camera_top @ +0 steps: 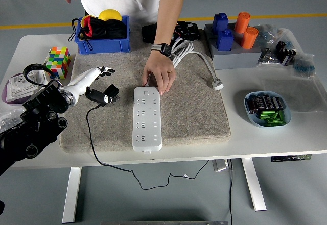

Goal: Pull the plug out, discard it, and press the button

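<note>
A white power strip (pixel 147 119) lies lengthwise on the beige mat (pixel 194 113), all its sockets bare. A person's hand (pixel 160 77) presses on its far end, beside the small switch (pixel 146 93). The black plug (pixel 106 95) lies on the mat left of the strip, and its black cord (pixel 92 133) trails off the table's near edge. My left hand (pixel 98 73) hovers just above and left of the plug, fingers spread, holding nothing. The right arm is out of sight.
A Rubik's cube (pixel 57 60) and a blue bin (pixel 101 33) stand at the back left. A white cable (pixel 196 57) lies right of the person's arm. A grey stand (pixel 232 56) with blue and orange pieces is behind, and a blue bowl (pixel 267 108) of batteries sits at the right.
</note>
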You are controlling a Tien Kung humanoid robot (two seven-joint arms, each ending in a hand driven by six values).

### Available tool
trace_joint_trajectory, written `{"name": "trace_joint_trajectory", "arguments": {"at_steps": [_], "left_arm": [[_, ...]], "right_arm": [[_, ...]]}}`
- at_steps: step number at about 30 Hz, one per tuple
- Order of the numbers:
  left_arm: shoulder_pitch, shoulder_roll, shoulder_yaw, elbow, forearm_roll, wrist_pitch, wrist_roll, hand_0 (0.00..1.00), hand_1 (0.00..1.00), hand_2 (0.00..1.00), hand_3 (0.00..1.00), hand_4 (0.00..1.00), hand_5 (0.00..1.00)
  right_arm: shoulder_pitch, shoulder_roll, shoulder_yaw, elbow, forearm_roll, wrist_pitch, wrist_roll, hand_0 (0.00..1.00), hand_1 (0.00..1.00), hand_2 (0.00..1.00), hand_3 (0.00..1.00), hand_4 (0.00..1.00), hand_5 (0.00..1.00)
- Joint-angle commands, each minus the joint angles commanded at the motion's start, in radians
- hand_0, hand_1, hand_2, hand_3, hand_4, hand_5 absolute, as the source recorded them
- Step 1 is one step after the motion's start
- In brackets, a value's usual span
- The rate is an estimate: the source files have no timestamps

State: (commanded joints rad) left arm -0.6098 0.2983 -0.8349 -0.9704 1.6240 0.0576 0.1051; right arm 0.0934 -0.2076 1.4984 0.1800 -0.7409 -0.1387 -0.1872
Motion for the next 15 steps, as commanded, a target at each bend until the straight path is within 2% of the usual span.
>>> {"name": "trace_joint_trajectory", "arguments": {"at_steps": [3, 4, 9, 10, 15], "left_arm": [[0.005, 0.008, -0.007, -0.064, -0.007, 0.019, -0.020, 0.848, 0.907, 0.894, 0.889, 0.998, 0.179], [0.005, 0.010, -0.007, -0.079, -0.008, 0.022, -0.025, 0.751, 0.677, 0.724, 0.847, 0.970, 0.173], [-0.001, 0.015, 0.007, -0.173, -0.035, 0.034, -0.048, 0.751, 0.677, 0.724, 0.847, 0.970, 0.173], [-0.005, 0.014, 0.013, -0.188, -0.048, 0.024, -0.044, 0.254, 0.218, 0.313, 0.796, 0.727, 0.025], [-0.025, 0.000, 0.037, -0.184, -0.097, -0.016, -0.014, 0.254, 0.218, 0.313, 0.796, 0.727, 0.025]], "right_arm": [[0.000, -0.002, -0.003, 0.000, 0.000, 0.000, -0.001, 0.739, 0.663, 0.645, 0.613, 0.653, 0.474], [0.000, -0.002, -0.004, 0.000, 0.000, 0.000, 0.000, 0.739, 0.663, 0.645, 0.613, 0.654, 0.473], [0.003, -0.003, -0.009, 0.000, 0.002, 0.000, 0.000, 0.739, 0.663, 0.645, 0.613, 0.654, 0.473], [0.003, -0.004, -0.011, 0.000, 0.002, 0.000, 0.000, 0.739, 0.663, 0.645, 0.613, 0.654, 0.473], [0.004, -0.005, -0.016, 0.000, 0.005, 0.000, 0.000, 0.739, 0.663, 0.645, 0.613, 0.654, 0.473]]}}
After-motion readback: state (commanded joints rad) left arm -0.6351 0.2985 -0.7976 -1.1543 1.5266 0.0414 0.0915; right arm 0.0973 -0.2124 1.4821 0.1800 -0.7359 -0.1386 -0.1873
